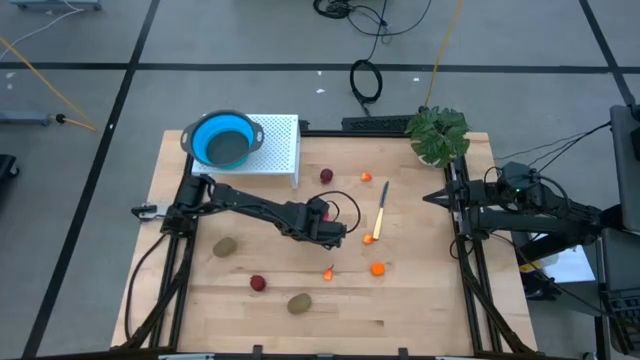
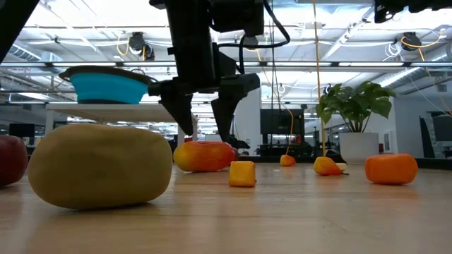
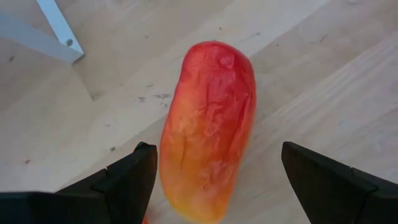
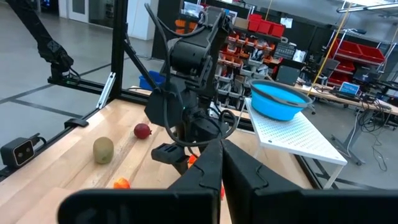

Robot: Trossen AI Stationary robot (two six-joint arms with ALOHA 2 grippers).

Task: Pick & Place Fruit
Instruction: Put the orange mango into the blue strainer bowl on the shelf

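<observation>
An elongated red-orange fruit [image 3: 208, 124] lies on its side on the wooden table near the middle [image 2: 205, 156]. My left gripper [image 3: 214, 158] hangs open just over it, slanting down, one finger on either side [image 2: 205, 127], touching nothing. Other fruit lies loose: dark red balls [image 1: 326, 176] [image 1: 258, 283], brown-green ovals [image 1: 225, 246] [image 1: 299, 302], and small orange pieces [image 1: 377, 268] [image 1: 328, 272]. My right gripper [image 4: 221, 168] is shut and empty, held level at the table's right edge [image 1: 432, 198].
A blue bowl [image 1: 225, 140] sits on a white perforated rack [image 1: 282, 145] at the far left. A yellow-handled knife [image 1: 381, 212] lies right of the left gripper. A potted plant [image 1: 438, 133] stands at the far right corner. Bare wood lies along the near edge.
</observation>
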